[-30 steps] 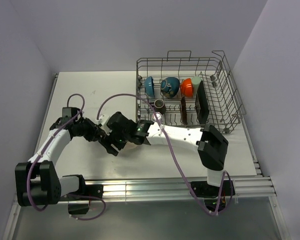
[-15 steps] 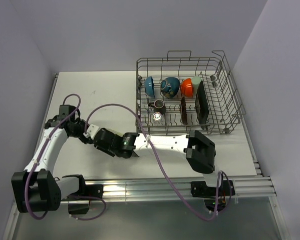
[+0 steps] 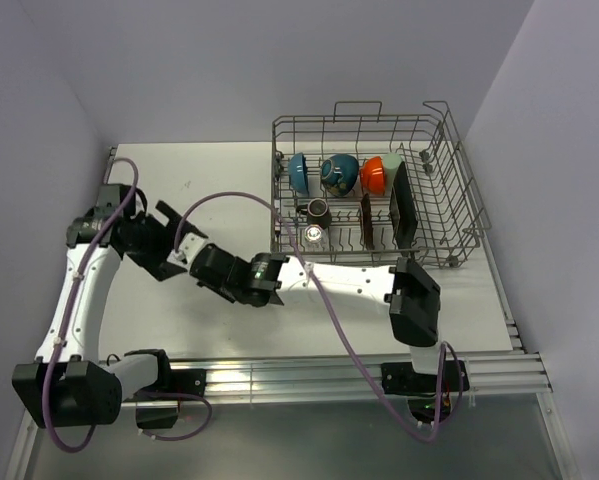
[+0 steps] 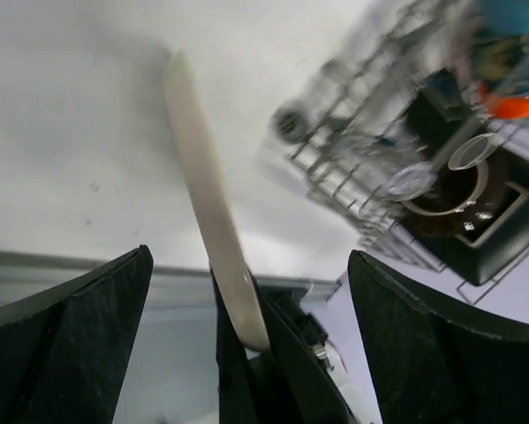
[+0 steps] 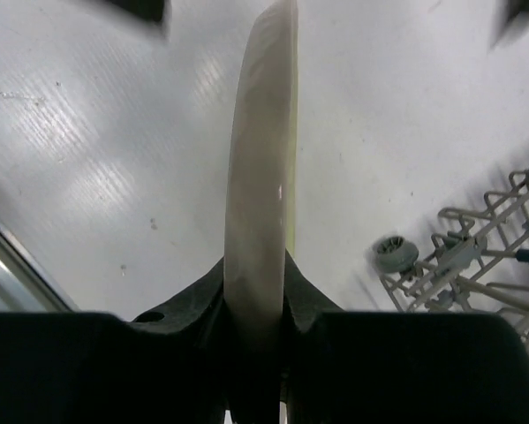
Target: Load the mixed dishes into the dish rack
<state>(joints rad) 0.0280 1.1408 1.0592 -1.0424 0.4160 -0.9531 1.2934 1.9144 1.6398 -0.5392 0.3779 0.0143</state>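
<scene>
Held plate (image 5: 262,159) edge-on, clamped in right gripper (image 5: 257,296), above table (image 3: 209,180), just left of rack (image 3: 359,119). Held left gripper (image 4: 251,305) wide open, fingers flanking plate, clear of it.

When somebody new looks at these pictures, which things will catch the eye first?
A cream plate stands on edge, clamped in the right hand over the white table. The left hand gapes open close by. Far right, the grey dish rack holds an orange bowl and a blue bowl.
</scene>
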